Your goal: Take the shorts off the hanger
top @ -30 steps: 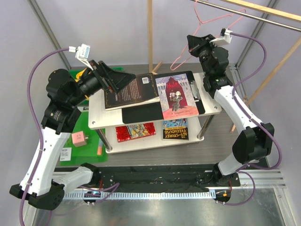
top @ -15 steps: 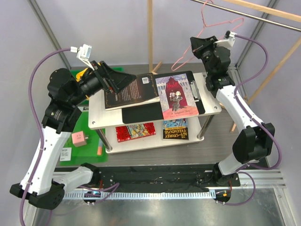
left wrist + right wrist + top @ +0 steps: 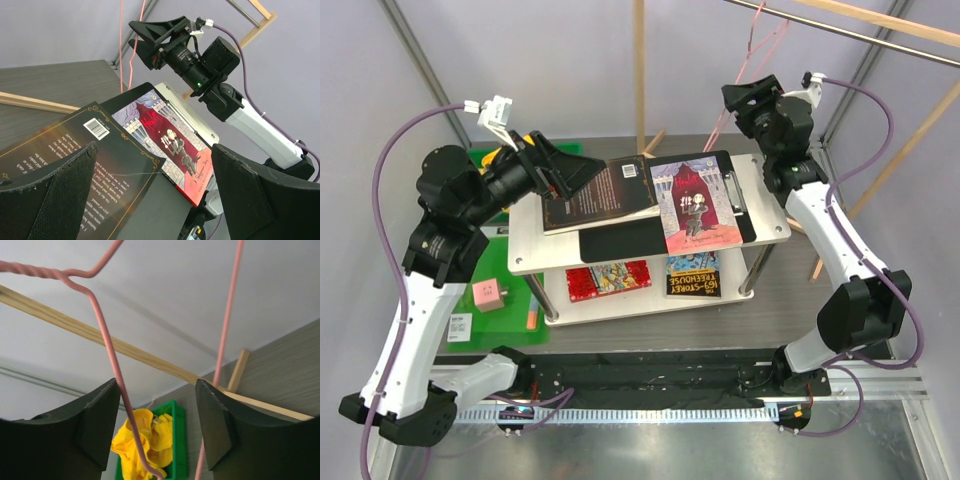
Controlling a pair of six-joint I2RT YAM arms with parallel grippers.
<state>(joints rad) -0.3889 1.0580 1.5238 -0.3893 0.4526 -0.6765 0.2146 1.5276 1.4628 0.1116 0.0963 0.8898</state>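
Observation:
The yellow shorts (image 3: pixel 145 445) lie bunched in a green bin (image 3: pixel 179 440), off the hanger. The pink wire hanger (image 3: pixel 752 50) hangs bare from the metal rod (image 3: pixel 860 35), seen nearly edge-on. My right gripper (image 3: pixel 745 100) is open at its wires. In the right wrist view one hanger wire (image 3: pixel 107 355) runs between the spread fingers (image 3: pixel 95 425), close to the left one and not clamped. My left gripper (image 3: pixel 582 172) is open over the dark book (image 3: pixel 605 195), with nothing between its fingers (image 3: pixel 50 200).
A white two-tier shelf (image 3: pixel 525 262) holds the dark book, a red-cover book (image 3: pixel 695 205) on a clipboard, and more books (image 3: pixel 692 272) on the lower tier. A pink box (image 3: pixel 487 295) sits at the left. A wooden upright (image 3: pixel 639 70) stands behind the shelf.
My right gripper has gone from shut on the hanger to open. The hanger has turned from broadside to nearly edge-on. The left arm has barely moved.

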